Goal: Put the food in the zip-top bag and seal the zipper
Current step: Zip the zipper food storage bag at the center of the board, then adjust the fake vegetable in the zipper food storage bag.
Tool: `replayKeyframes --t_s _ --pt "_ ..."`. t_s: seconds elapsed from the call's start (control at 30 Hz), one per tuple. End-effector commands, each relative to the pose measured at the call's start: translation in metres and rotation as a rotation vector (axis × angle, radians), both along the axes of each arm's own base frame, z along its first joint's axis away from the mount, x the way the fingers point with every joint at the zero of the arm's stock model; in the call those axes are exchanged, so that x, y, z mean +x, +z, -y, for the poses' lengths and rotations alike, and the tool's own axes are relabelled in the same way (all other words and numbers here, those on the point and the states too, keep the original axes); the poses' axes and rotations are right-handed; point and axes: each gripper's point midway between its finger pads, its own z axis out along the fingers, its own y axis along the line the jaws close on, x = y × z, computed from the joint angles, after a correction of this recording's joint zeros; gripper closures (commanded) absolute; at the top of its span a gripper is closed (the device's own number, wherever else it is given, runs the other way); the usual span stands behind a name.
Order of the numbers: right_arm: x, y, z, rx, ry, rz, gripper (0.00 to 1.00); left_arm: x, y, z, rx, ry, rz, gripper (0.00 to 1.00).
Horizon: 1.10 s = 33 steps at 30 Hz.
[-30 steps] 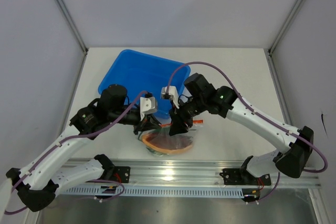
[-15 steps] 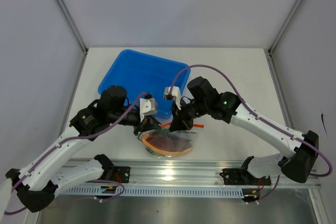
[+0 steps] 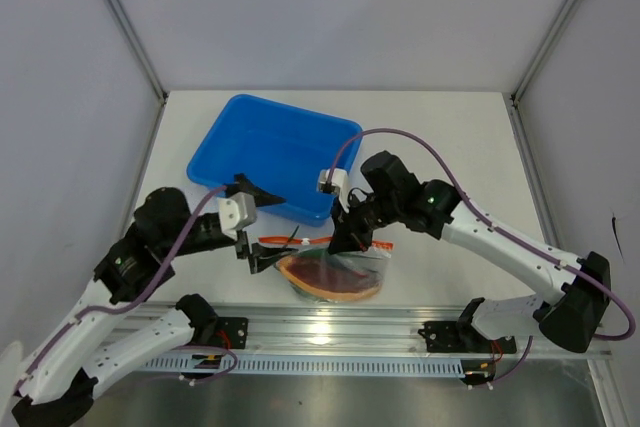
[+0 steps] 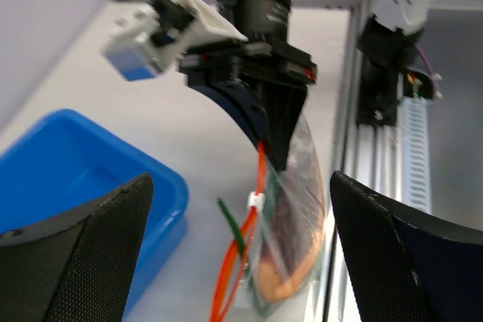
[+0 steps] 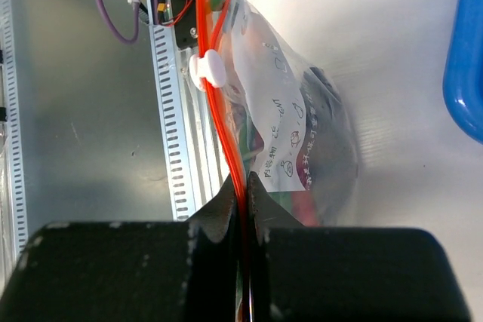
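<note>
The zip-top bag lies near the table's front edge with the food in it; a purple-red and orange slice shows through the plastic. Its orange-red zipper runs along the far side, with a white slider on it. My right gripper is shut on the zipper, just right of the slider. My left gripper stands open to the left of the bag, touching nothing. A thin green piece lies beside the strip; whether it is inside the bag is unclear.
A blue tray stands behind the bag and the grippers, and its rim shows in both wrist views. The metal rail with the arm bases runs just in front of the bag.
My left gripper has opened, let go of the bag and drawn back to the left. My right gripper has closed on the zipper and shifted slightly right with the bag.
</note>
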Motion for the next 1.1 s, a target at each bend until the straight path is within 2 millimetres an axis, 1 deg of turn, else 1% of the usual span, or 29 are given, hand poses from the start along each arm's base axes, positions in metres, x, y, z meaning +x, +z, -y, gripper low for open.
replayKeyframes --t_s 0.0,0.07,0.13,0.17,0.2,0.23,0.27,0.3,0.33,0.37,0.4,0.47,0.5,0.53,0.57,0.63,0.73,0.87,1.03,1.07 --pt "-0.006 0.022 -0.002 0.084 0.033 0.033 1.00 0.024 0.030 -0.020 -0.109 0.207 0.103 0.02" --pt "-0.009 0.023 -0.001 0.092 0.044 0.031 1.00 0.030 0.023 -0.026 -0.089 0.255 0.094 0.04" --pt "-0.014 0.029 0.001 0.112 0.061 0.034 1.00 0.031 0.015 -0.027 -0.061 0.255 0.075 0.17" --pt "-0.014 0.031 0.001 0.120 0.064 0.043 1.00 0.026 0.004 -0.022 -0.033 0.210 0.042 0.23" --pt "-0.014 0.029 0.002 0.118 0.066 0.048 1.00 0.024 -0.001 -0.020 -0.024 0.191 0.021 0.42" --pt "-0.014 0.030 0.003 0.120 0.067 0.053 1.00 0.021 -0.003 -0.018 -0.021 0.174 0.007 0.52" --pt "-0.015 0.030 0.004 0.117 0.069 0.054 1.00 0.020 -0.010 -0.016 -0.017 0.159 -0.025 0.64" --pt "-0.015 0.031 0.004 0.119 0.068 0.057 1.00 0.019 -0.014 -0.014 -0.014 0.148 -0.042 0.67" --pt "-0.015 0.032 0.005 0.124 0.068 0.061 1.00 0.015 -0.020 -0.012 -0.008 0.120 -0.058 0.69" --pt "-0.015 0.034 0.005 0.129 0.069 0.064 1.00 0.004 -0.022 -0.007 -0.014 0.047 -0.085 0.69" --pt "-0.016 0.034 0.005 0.129 0.071 0.064 1.00 -0.002 -0.023 -0.004 -0.020 0.005 -0.092 0.64" --pt "-0.015 0.036 0.005 0.132 0.070 0.066 1.00 -0.014 -0.033 0.003 -0.003 -0.076 -0.152 0.54" --pt "-0.015 0.036 0.005 0.134 0.069 0.067 1.00 -0.016 -0.038 0.003 0.013 -0.087 -0.177 0.54" --pt "-0.014 0.036 0.005 0.133 0.070 0.067 1.00 -0.016 -0.040 0.004 0.022 -0.091 -0.188 0.55" --pt "-0.014 0.037 0.005 0.135 0.070 0.069 1.00 -0.015 -0.043 0.004 0.030 -0.089 -0.200 0.59" --pt "-0.014 0.037 0.005 0.135 0.070 0.069 1.00 -0.015 -0.043 0.006 0.017 -0.091 -0.211 0.61" --pt "-0.013 0.038 0.004 0.138 0.071 0.069 1.00 -0.011 -0.043 0.008 0.017 -0.084 -0.215 0.67" --pt "-0.013 0.039 0.003 0.142 0.071 0.072 1.00 -0.010 -0.043 0.010 0.025 -0.089 -0.222 0.80" --pt "-0.014 0.037 0.003 0.139 0.072 0.066 1.00 -0.011 -0.040 0.008 0.013 -0.087 -0.213 0.85" --pt "-0.014 0.036 0.004 0.137 0.071 0.063 1.00 -0.011 -0.040 0.008 0.014 -0.087 -0.216 0.90"
